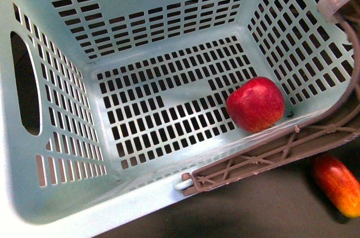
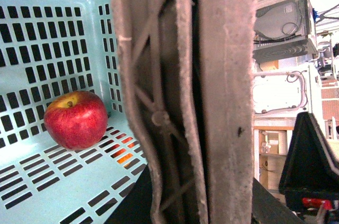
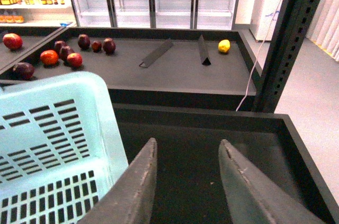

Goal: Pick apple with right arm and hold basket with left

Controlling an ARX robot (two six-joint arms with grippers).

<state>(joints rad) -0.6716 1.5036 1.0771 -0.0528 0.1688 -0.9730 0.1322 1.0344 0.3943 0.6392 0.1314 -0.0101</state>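
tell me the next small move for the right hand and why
Probably raise the right hand and carry it over the basket wall toward the apple. The hand is open and empty, outside the basket above the dark tray, while the apple lies on the basket floor in a corner near the brown handle.

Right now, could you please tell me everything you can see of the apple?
The apple is small, round and glossy red, with a yellowish patch around its upward-facing stem dimple and a short dark stem. It looks whole. It rests on the slotted floor of the turquoise basket, in a corner near the brown handle; whether it touches a wall is unclear.
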